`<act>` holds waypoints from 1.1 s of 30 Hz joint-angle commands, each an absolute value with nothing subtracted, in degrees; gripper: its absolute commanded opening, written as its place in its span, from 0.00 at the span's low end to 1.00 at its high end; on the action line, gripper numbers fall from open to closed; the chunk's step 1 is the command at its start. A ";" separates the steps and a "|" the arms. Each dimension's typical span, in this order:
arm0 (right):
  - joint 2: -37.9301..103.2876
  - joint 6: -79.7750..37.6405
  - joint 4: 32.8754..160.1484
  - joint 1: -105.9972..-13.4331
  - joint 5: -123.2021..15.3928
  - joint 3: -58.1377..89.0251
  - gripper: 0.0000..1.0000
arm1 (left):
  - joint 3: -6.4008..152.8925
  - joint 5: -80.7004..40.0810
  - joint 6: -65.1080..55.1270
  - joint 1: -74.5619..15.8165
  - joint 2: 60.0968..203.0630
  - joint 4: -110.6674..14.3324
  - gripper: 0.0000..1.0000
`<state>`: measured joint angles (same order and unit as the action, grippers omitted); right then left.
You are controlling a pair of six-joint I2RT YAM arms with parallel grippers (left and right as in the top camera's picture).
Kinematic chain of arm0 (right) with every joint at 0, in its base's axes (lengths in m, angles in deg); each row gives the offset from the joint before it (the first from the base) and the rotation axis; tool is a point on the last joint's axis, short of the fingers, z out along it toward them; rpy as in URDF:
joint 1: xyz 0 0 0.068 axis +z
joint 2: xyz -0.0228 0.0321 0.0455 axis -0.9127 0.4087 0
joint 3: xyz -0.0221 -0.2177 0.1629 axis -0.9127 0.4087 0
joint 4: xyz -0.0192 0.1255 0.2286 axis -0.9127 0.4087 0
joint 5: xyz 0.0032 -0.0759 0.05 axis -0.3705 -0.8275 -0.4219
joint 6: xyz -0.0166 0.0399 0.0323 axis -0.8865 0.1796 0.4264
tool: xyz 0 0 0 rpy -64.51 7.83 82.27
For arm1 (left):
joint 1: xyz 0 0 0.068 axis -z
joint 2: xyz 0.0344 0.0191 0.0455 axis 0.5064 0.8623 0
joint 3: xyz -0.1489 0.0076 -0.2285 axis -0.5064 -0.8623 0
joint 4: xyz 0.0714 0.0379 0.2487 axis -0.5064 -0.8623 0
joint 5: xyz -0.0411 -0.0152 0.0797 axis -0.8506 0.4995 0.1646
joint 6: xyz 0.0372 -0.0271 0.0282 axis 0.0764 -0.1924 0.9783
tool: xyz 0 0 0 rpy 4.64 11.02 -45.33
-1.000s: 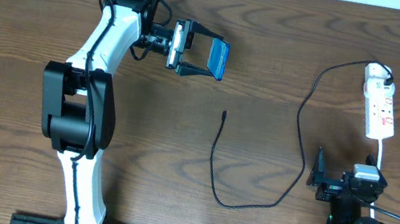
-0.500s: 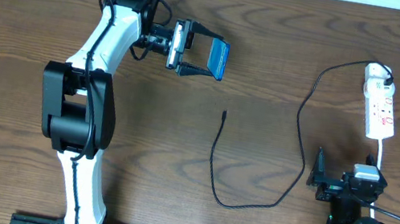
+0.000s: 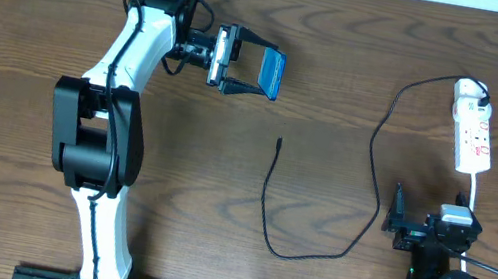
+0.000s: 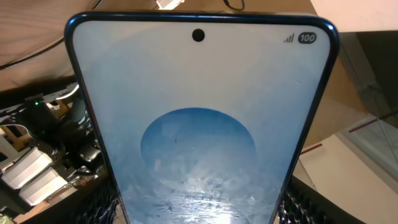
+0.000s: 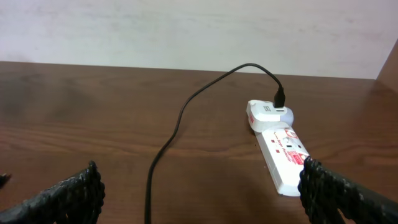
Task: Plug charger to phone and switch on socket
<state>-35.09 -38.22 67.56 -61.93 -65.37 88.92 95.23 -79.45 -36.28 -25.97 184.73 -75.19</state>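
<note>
Left end effector [image 3: 259, 68] grips the phone [image 3: 273, 74], top toward the table; right end effector [image 3: 395, 217] gapes empty. Charger [image 3: 280, 143] tip points 12 o'clock amid open tabletop [image 3: 364, 57].

Overhead light: I get even, soft light across the table [image 3: 22, 41]; grain reads clearly, no hot spots.
Overhead shadows: faint, soft-edged, tight under the left arm [image 3: 138, 45].
Left wrist glare: the phone [image 4: 199, 124] screen fills my view, washed pale, brightest smear at 6 o'clock.
Left wrist background: dim at 9 o'clock, soft and bright at 3 o'clock.
Right wrist: bright wall [image 5: 186, 31] at 12 o'clock; socket [image 5: 283, 152] sharp; right gripper [image 5: 202, 196] dark and blurred at 7 and 5 o'clock.
</note>
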 commanded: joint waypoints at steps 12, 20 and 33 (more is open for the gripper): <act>-35.02 -38.68 67.78 -61.72 -65.43 89.00 0.99 | 95.39 -82.80 -36.34 -26.24 181.93 -75.39 0.07; -35.02 -38.68 67.78 -61.72 -65.43 89.00 0.99 | 95.39 -82.65 -36.32 -26.24 181.93 -75.39 0.07; -35.02 -38.68 67.78 -61.72 -65.43 89.00 0.99 | 95.39 -82.67 -33.96 -26.24 181.93 -75.41 0.07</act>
<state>-35.09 -38.22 67.56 -61.93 -65.37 88.92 95.23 -79.45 -35.62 -25.97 184.73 -75.19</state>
